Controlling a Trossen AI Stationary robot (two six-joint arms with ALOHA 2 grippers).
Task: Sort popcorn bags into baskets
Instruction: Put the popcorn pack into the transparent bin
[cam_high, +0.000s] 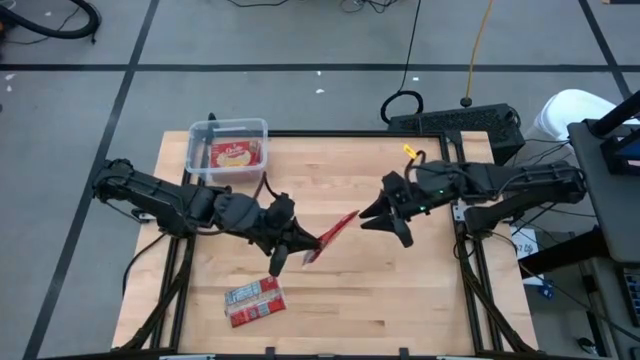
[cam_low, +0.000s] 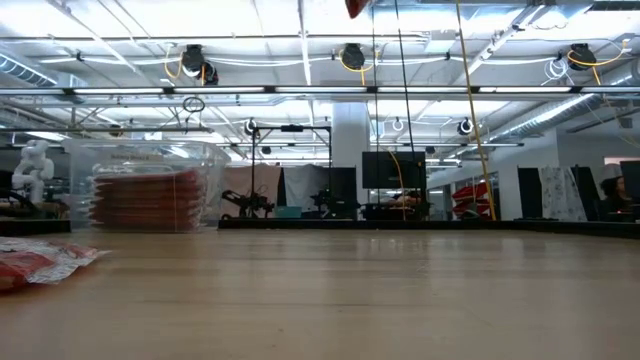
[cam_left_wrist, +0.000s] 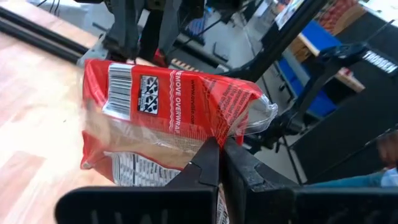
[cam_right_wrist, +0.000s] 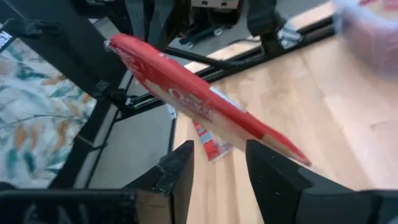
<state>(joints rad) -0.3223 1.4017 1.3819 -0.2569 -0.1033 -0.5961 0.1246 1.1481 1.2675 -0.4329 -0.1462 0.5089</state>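
My left gripper (cam_high: 303, 247) is shut on a red popcorn bag (cam_high: 335, 235) held above the middle of the table; its printed back with a barcode (cam_left_wrist: 161, 112) faces the left wrist camera. My right gripper (cam_right_wrist: 217, 165) stands open just right of the bag's far end, nothing between its fingers; the bag (cam_right_wrist: 199, 99) hangs a little beyond them. Another bag (cam_high: 254, 301) lies flat near the table's front edge. The clear basket (cam_high: 196, 150) at the far left corner holds red bags (cam_low: 145, 200). My left gripper pinches the bag's edge (cam_left_wrist: 211, 134) between its two fingers, toward the bag's near end. The fingers come from the table's left, almost level. The bag is lifted clear of the table, stands on edge and slants from near left to far right.
A dark keyboard-like box (cam_high: 455, 125) and cables sit just beyond the table's far right edge. Bare wood (cam_high: 420, 300) lies at the near right of the table.
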